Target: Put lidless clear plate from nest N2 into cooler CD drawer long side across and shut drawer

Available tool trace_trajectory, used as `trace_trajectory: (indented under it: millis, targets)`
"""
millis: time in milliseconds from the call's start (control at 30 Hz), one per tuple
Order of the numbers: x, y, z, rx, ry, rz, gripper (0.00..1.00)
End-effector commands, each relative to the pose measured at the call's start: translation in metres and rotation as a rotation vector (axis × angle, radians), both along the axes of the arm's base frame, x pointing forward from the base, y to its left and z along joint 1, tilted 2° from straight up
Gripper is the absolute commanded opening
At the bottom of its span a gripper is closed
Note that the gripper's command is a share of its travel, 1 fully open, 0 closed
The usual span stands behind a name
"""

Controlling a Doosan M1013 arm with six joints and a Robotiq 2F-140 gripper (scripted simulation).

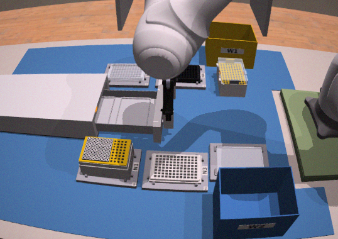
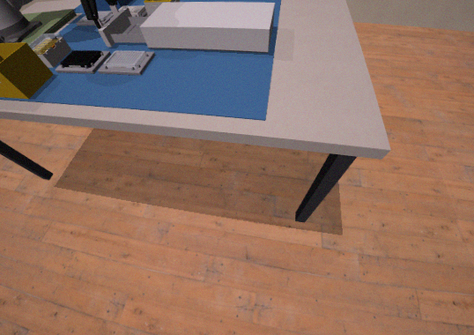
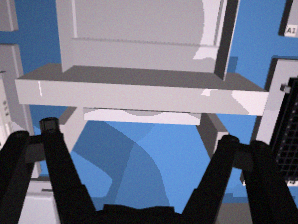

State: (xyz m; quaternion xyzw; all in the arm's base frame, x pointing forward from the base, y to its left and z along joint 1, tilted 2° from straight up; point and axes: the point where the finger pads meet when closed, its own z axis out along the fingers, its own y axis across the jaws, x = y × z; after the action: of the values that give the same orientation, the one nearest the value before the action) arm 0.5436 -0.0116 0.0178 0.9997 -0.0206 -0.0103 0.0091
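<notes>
yellow bin (image 1: 231, 44) | blue bin (image 1: 255, 202) | tip box (image 1: 232, 77)

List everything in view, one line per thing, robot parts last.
Cooler housing: one, pale grey, left of the mat.
Drawer: one, grey, pulled open, nothing in it.
Lamp: one, amber, on the cooler's front.
Clear well plate: one, behind the drawer.
Black well plate: one, back centre.
Tip box: one, yellow tips under a clear lid, back right.
Yellow bin: one, marked W1, back right.
Blue bin: one, front right.
Tube rack: one, yellow-topped, front left.
White well plate: one, front centre.
Pale flat-topped plate: one, behind the blue bin.
Mat: one, blue.
Base plate: one, green, right.
Arm: one, grey.
End effector: one, black, open at the drawer handle.
</notes>
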Motion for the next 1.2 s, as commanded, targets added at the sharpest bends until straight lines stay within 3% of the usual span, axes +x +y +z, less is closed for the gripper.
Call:
trace_trajectory:
  millis: [0,1167]
  targets:
    - [-0.0025,0.0001,0.0000,0.000,0.000,0.000,0.00]
    - [-0.0082,0.0004,0.0001,0.000,0.000,0.000,0.00]
